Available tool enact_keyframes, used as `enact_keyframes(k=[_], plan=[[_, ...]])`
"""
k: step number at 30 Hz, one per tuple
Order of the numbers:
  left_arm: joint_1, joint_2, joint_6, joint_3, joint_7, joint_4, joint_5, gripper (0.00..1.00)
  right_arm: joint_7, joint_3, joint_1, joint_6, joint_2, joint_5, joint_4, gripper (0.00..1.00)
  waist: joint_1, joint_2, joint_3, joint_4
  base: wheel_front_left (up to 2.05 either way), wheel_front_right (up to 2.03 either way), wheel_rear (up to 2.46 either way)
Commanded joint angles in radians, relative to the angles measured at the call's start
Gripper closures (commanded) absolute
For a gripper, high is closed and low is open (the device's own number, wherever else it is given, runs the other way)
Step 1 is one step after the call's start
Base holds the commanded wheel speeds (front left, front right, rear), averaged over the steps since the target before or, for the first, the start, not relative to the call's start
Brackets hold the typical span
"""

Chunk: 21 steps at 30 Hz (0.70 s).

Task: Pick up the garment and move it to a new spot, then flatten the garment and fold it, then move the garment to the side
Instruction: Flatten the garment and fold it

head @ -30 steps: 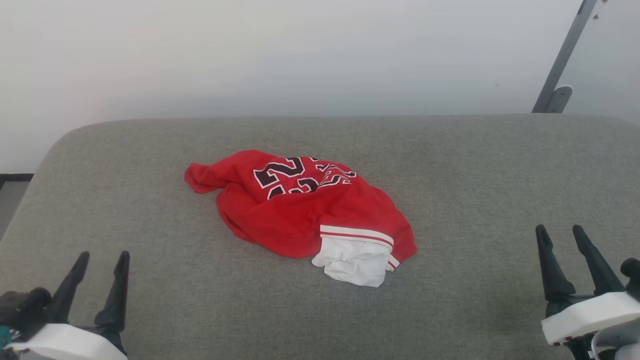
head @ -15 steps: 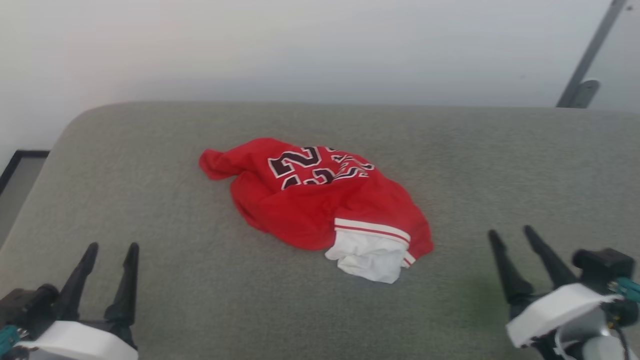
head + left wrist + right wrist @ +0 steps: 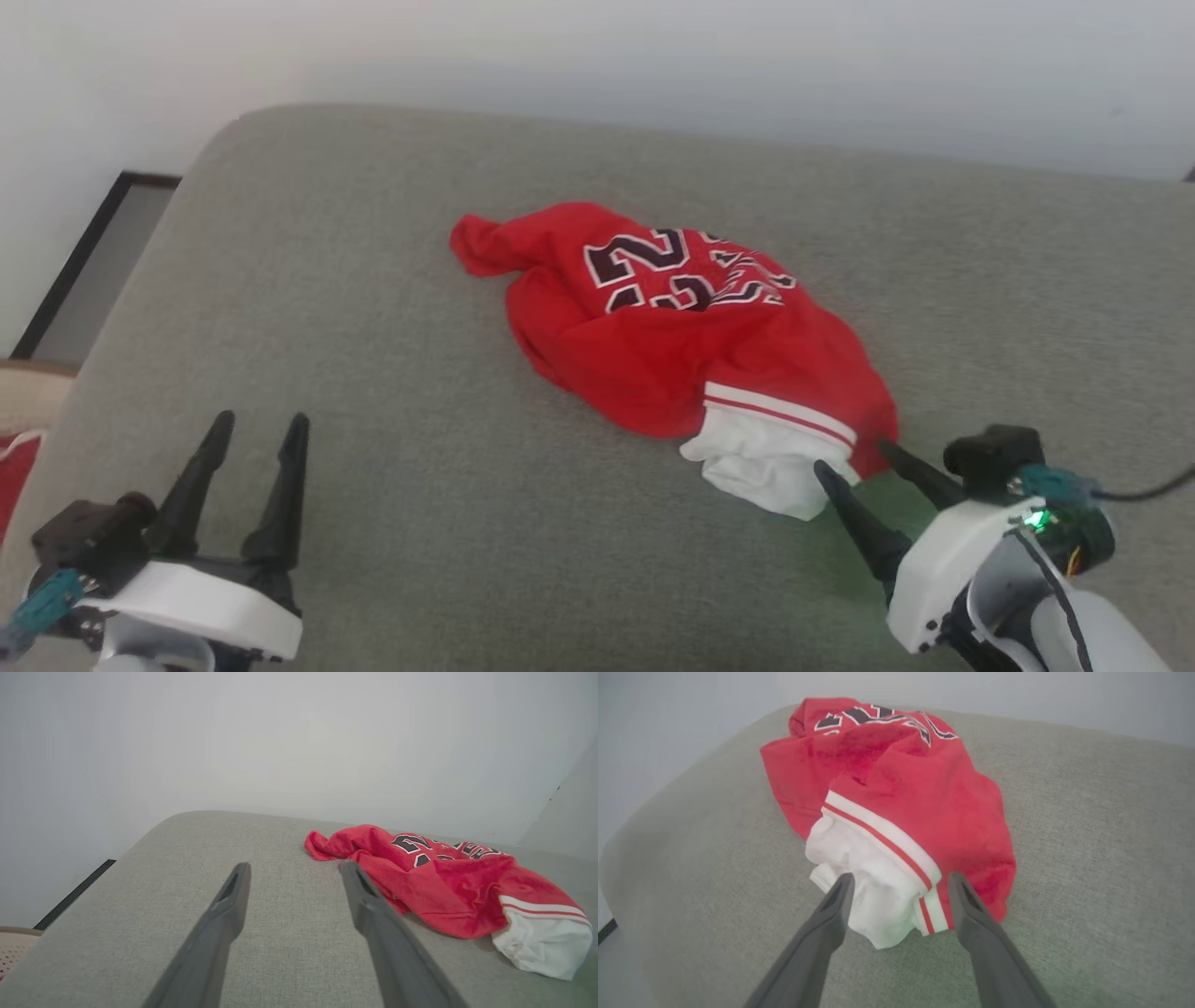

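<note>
- Crumpled garment (image 3: 691, 345) lay on couch (image 3: 355, 308).
- Open right gripper (image 3: 851, 456) had tips beside its white sleeve (image 3: 761, 457).
- Open left gripper (image 3: 261, 420) was empty, well apart.

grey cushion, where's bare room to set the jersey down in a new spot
Widest bare stretch: the grey cushion between the garment and its left edge, down to the left jaws. Another bare strip runs behind the garment to the wall. Crowded: the near right, where the open right jaws stand close at the white sleeve.
</note>
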Motion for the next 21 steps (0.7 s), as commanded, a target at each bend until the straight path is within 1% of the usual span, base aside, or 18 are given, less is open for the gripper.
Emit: enact_keyframes(k=[1,2,3,7,11,17,18,20,21], plan=[[-0.017,-0.003,-0.006,-0.002,-0.004,0.006,0.006,0.00,0.020,0.003,-0.018,0.000,-0.010,-0.018,0.002,0.00,0.0000,-0.0001,0.024,0.027,0.00,0.00,0.00],[-0.032,-0.021,-0.015,-0.006,-0.004,0.013,0.009,0.00,0.053,0.015,-0.033,0.000,-0.011,-0.037,0.005,0.00,0.0000,-0.0001,0.040,0.046,0.00,0.00,0.00],[-0.032,-0.021,-0.015,-0.006,-0.004,0.013,0.009,0.00,0.053,0.015,-0.033,0.000,-0.011,-0.037,0.005,0.00,0.0000,-0.0001,0.040,0.046,0.00,0.00,0.00],[-0.058,-0.053,-0.035,-0.017,-0.004,0.038,0.025,0.00,0.124,0.032,-0.064,0.000,-0.026,-0.099,0.031,0.00,0.0000,-0.0001,0.064,0.083,0.00,0.00,0.00],[-0.076,-0.083,-0.054,-0.017,-0.004,0.063,0.040,0.00,0.183,0.068,-0.088,0.000,-0.033,-0.129,0.068,0.00,0.0000,-0.0001,0.077,0.113,0.00,0.00,0.00],[-0.083,-0.116,-0.079,-0.004,-0.004,0.094,0.059,0.00,0.258,0.098,-0.108,0.000,-0.026,-0.157,0.147,0.00,0.0000,-0.0001,0.076,0.134,0.00,0.00,0.00],[-0.082,-0.120,-0.083,-0.001,-0.004,0.098,0.059,0.00,0.267,0.104,-0.112,0.000,-0.031,-0.161,0.155,0.09,0.0000,-0.0001,0.075,0.134,0.00,0.00,0.00],[-0.079,-0.125,-0.089,0.009,-0.004,0.104,0.059,0.00,0.260,0.100,-0.116,0.000,-0.027,-0.152,0.162,1.00,0.0000,-0.0001,0.070,0.132,0.00,0.00,0.00],[-0.075,-0.126,-0.092,0.015,-0.004,0.107,0.061,0.00,0.256,0.097,-0.122,0.000,-0.026,-0.152,0.160,1.00,0.0000,-0.0001,0.066,0.128,0.00,0.00,0.00]])
